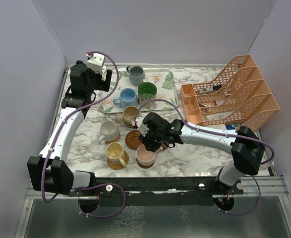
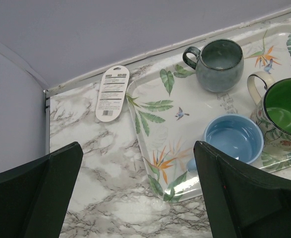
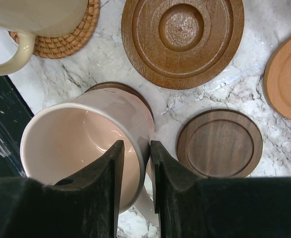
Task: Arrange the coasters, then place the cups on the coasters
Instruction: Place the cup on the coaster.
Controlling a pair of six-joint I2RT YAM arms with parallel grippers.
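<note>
A pink cup (image 3: pixel 81 144) stands on a dark coaster (image 3: pixel 120 88) near the table's front edge. My right gripper (image 3: pixel 135 153) straddles its rim, one finger inside and one outside, with a small gap on the inner side. Around it lie bare coasters: a large carved brown one (image 3: pixel 182 39), a dark walnut one (image 3: pixel 219 144) and a light tan one (image 3: pixel 286 74). A cream cup (image 3: pixel 36 15) sits on a woven coaster (image 3: pixel 68 37). My left gripper (image 2: pixel 138 198) hangs wide open over the tray's corner. On the tray (image 2: pixel 155 129) are grey-blue (image 2: pixel 219 64), light blue (image 2: pixel 234 136) and green-lined (image 2: pixel 284 111) cups.
An orange mesh file rack (image 1: pixel 229 94) fills the back right. A white cup (image 1: pixel 108 130) and a tan cup (image 1: pixel 130 115) stand between the tray and the front coasters. A white label card (image 2: pixel 112 94) lies left of the tray by the back wall.
</note>
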